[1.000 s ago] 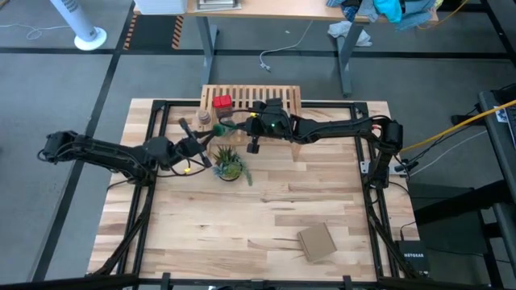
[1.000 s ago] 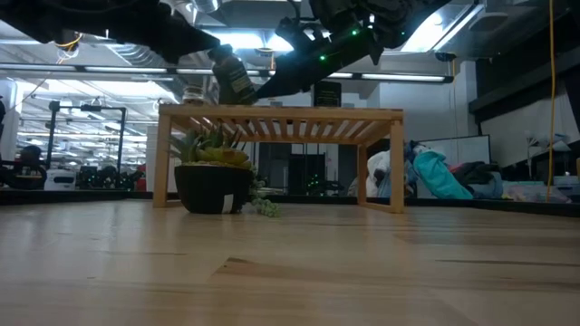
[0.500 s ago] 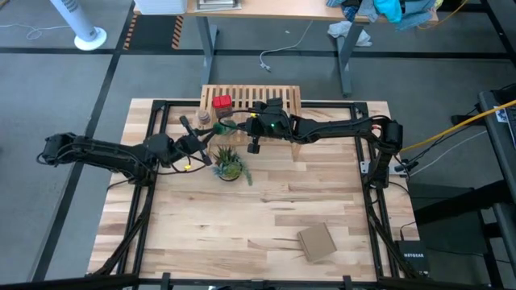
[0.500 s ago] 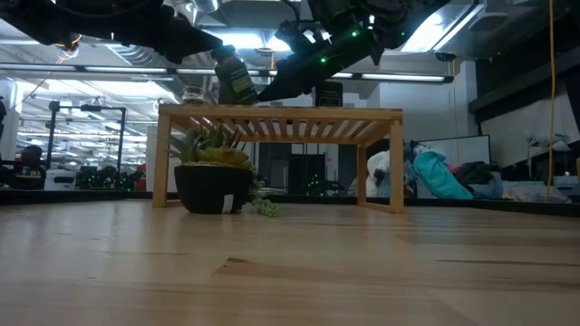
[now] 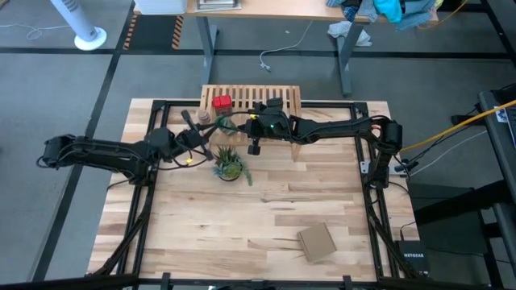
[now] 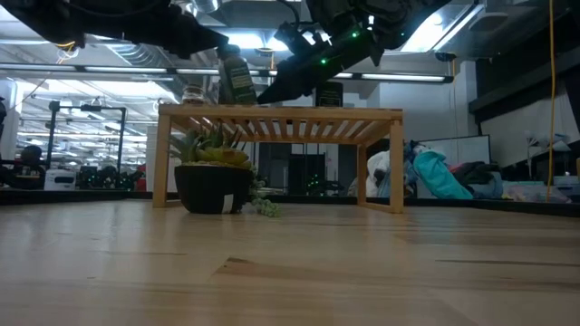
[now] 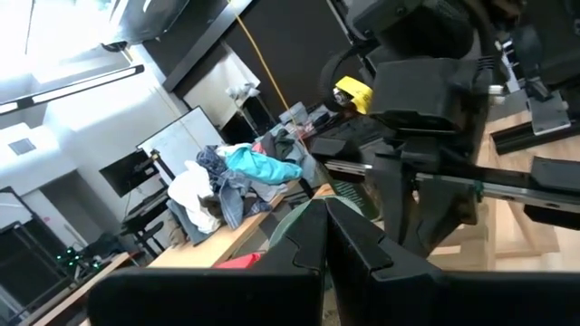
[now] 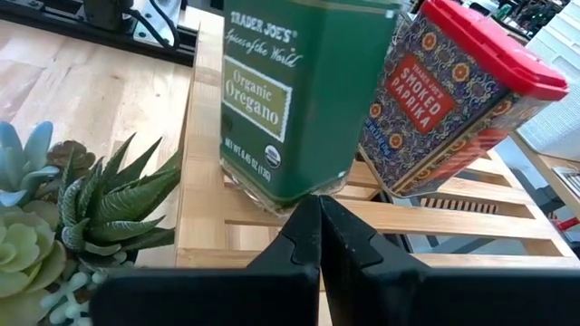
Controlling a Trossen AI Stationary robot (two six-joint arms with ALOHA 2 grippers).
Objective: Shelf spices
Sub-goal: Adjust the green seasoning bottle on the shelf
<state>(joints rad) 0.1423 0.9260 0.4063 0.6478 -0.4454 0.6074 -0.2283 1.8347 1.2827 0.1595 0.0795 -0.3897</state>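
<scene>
A green-labelled oregano jar (image 8: 288, 100) stands with its base on the left part of the wooden shelf (image 5: 278, 95), beside a red tin (image 8: 444, 100). A tiny jar (image 6: 192, 94) also stands on top of the shelf. My right gripper (image 8: 317, 206) is shut, and its tips are at the jar's foot. My left gripper (image 7: 326, 217) is shut too. It comes at the jar (image 6: 237, 78) from the table's left side, up near the cap. My right gripper has its shut fingertips (image 8: 313, 213) against the lower edge (image 8: 292, 194) of the oregano jar, slanting down from the table's right side. The jar stands on the slats, leaning only slightly. My left gripper points its shut fingertips (image 7: 337, 237) about level at the jar's green upper part (image 7: 304, 215). The fingers hide the spot itself, so I cannot tell whether they touch.
A potted succulent (image 5: 229, 163) stands on the table just in front of the shelf's left leg, under both grippers. A flat cardboard piece (image 5: 316, 242) lies near the front right. Most of the tabletop's near half is bare wood.
My left gripper has moved toward the table's far edge and toward the jar. The jar leaned with its top toward the left and now stands nearly upright on the shelf.
</scene>
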